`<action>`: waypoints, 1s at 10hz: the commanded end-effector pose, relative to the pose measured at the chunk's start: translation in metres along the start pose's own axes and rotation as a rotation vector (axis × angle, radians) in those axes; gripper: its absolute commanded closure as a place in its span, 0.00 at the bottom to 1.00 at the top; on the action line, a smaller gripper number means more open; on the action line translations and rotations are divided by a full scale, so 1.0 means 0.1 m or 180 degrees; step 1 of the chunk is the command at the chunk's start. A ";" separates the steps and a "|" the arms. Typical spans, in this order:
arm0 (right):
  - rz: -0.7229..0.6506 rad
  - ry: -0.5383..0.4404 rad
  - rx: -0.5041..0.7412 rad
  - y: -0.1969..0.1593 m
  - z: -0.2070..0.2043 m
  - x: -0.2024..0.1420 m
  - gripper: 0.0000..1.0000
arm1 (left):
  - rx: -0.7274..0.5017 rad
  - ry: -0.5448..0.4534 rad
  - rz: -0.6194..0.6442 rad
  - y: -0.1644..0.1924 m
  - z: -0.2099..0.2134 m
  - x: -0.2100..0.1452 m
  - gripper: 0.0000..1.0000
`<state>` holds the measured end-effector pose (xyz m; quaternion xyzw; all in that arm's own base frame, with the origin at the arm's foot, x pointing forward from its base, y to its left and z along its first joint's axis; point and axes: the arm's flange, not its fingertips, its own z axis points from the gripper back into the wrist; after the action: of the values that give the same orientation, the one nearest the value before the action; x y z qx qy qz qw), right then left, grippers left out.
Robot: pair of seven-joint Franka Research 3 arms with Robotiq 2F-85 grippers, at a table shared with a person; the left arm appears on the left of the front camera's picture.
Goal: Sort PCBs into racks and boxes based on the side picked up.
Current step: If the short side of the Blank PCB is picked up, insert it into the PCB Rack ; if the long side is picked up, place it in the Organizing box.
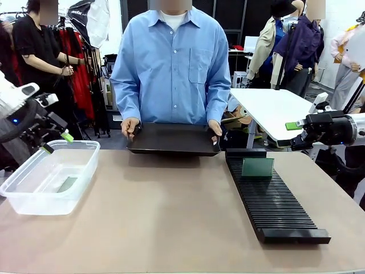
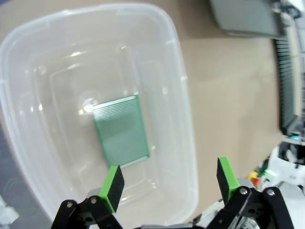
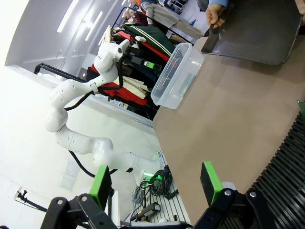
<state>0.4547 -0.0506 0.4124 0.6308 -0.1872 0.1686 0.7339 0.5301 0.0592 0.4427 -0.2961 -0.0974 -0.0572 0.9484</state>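
The clear box (image 1: 48,177) stands at the table's left, with one PCB (image 1: 67,184) flat on its floor. My left gripper (image 1: 57,143) hovers open over the box's far rim. From the left wrist, that PCB (image 2: 120,131) shows its lighter dotted face, and the left gripper (image 2: 169,181) holds nothing. At the right lies the long black rack (image 1: 274,197), a second PCB (image 1: 257,167) standing upright in a far slot. My right gripper (image 1: 296,132) hangs open and empty over the table's right part, above the rack's far end. In the right wrist view the gripper (image 3: 156,183) points across the table.
A person in a blue shirt holds a shallow black tray (image 1: 174,138) with both hands at the far edge, between box and rack. A white table (image 1: 274,111) stands behind on the right. The tabletop's middle and front are bare brown surface.
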 end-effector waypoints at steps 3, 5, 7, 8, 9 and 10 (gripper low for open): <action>0.0046 0.0013 -0.0026 0.01 0.02 0.03 0.00 | -0.1411 -0.0220 -0.0446 -0.10 0.28 -0.11 0.00; 0.0046 0.0013 -0.0026 0.01 0.02 0.03 0.00 | -0.1754 -0.0295 -0.0448 -0.19 0.31 -0.20 0.00; 0.0046 0.0013 -0.0026 0.01 0.02 0.03 0.00 | -0.2025 -0.0250 -0.0338 -0.25 0.28 -0.34 0.00; 0.0046 0.0013 -0.0026 0.01 0.02 0.03 0.00 | -0.2116 -0.0294 -0.0289 -0.26 0.26 -0.41 0.00; 0.0046 0.0013 -0.0026 0.01 0.02 0.03 0.00 | -0.2203 -0.0315 -0.0257 -0.27 0.25 -0.43 0.00; 0.0046 0.0013 -0.0026 0.01 0.02 0.03 0.00 | -0.2144 -0.0257 -0.0181 -0.28 0.24 -0.43 0.00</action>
<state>0.4548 -0.0506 0.4123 0.6308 -0.1871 0.1686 0.7339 0.4857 0.0529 0.4628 -0.5848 -0.1171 -0.1150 0.7944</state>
